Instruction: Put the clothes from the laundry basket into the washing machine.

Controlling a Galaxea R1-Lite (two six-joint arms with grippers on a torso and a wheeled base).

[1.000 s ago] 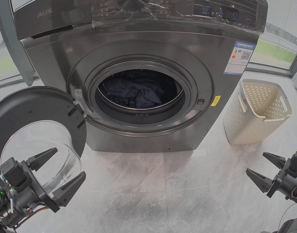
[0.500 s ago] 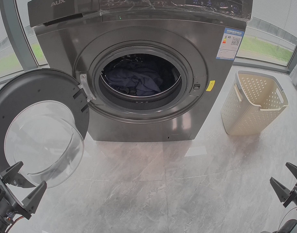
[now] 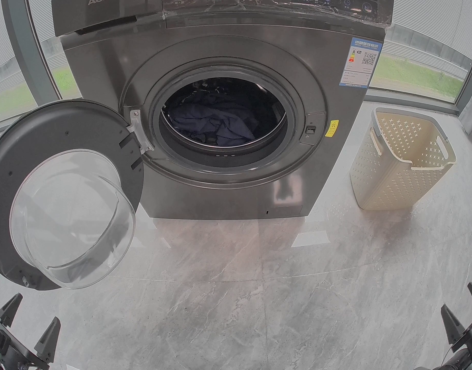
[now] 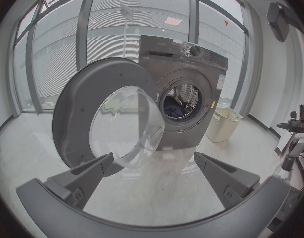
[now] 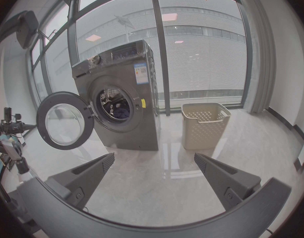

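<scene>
A grey front-loading washing machine point(image 3: 107, 68) stands ahead with its round door point(image 3: 66, 191) swung open to the left. Dark blue clothes point(image 3: 215, 119) lie inside the drum. To the machine's right stands a cream laundry basket point(image 3: 395, 181), with no clothes visible in it. My left gripper point(image 3: 25, 319) is low at the near left, open and holding nothing. My right gripper point(image 3: 464, 309) is low at the near right, also open. The left wrist view shows the open left gripper point(image 4: 152, 155) facing the door and clothes point(image 4: 173, 111). Beyond the right gripper point(image 5: 154, 156) are the basket point(image 5: 205, 126) and clothes point(image 5: 119, 111).
Grey marbled floor point(image 3: 256, 283) stretches between me and the machine. The open door juts out over the floor at the left. Glass window walls point(image 5: 205, 50) stand behind the machine and basket. A curtain point(image 5: 261, 50) hangs at the far right.
The head camera has backed away, so the machine and basket look farther off. Both open grippers have sunk toward the view's bottom corners. The clothes in the drum and the basket are unchanged.
</scene>
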